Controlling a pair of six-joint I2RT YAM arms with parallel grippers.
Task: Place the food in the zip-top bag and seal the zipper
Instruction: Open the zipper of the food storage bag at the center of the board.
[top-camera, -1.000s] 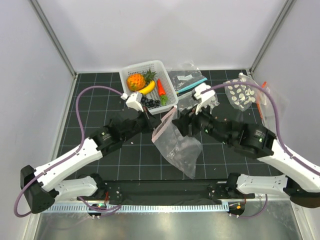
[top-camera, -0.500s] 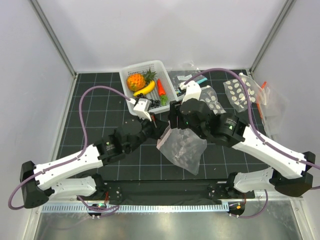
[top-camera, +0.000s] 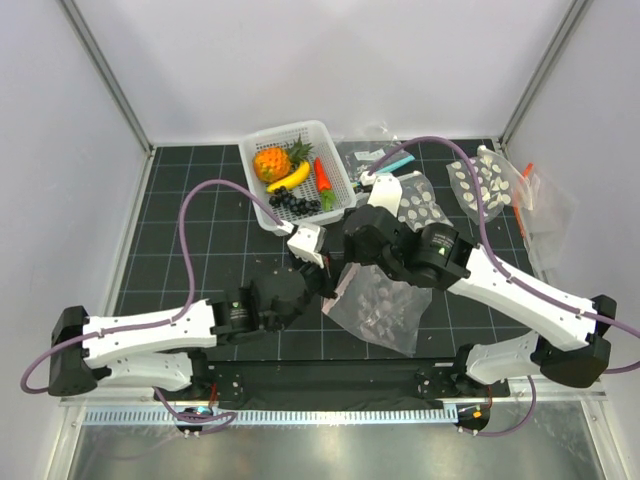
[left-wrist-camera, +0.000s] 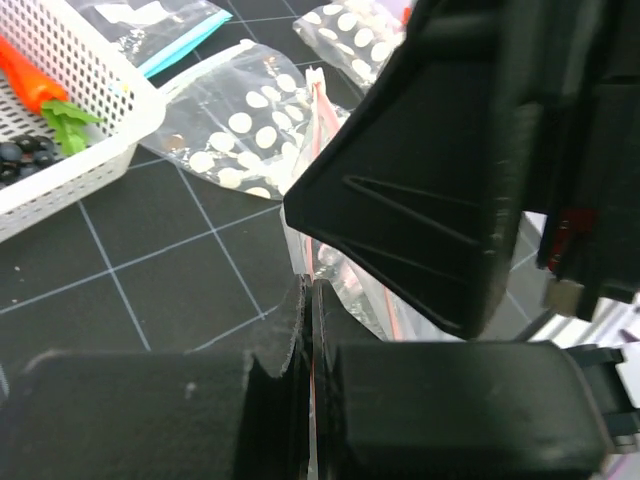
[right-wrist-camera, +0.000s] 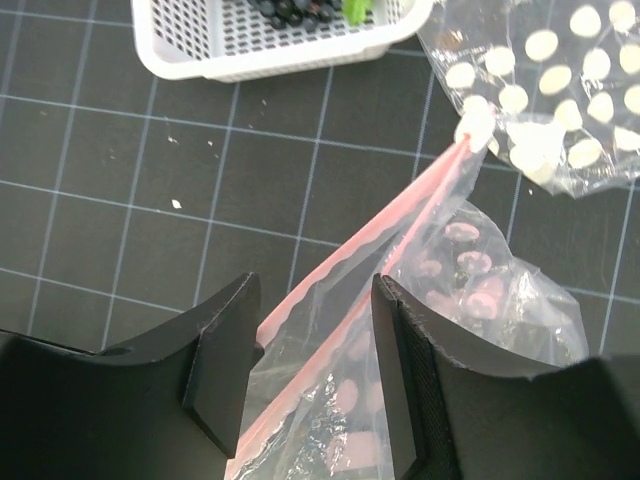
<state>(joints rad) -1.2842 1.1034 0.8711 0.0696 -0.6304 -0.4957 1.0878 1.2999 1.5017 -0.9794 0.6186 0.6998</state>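
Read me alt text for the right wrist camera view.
The right gripper holds its black fingers open around the pink zipper of the clear dotted zip-top bag. A white basket lies beyond on the black gridded mat, another white-dotted bag at upper right.

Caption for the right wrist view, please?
Open right hand straddles the pink zipper of the dotted zip-top bag, white basket beyond.

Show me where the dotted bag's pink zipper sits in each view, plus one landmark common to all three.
Top external: the zipper is a short pink edge just below the picture's centre.
Left wrist: zipper is a thin line running down from top centre.
Right wrist: zipper is a diagonal from upper right to lower left.
Shared landmark: the white basket.
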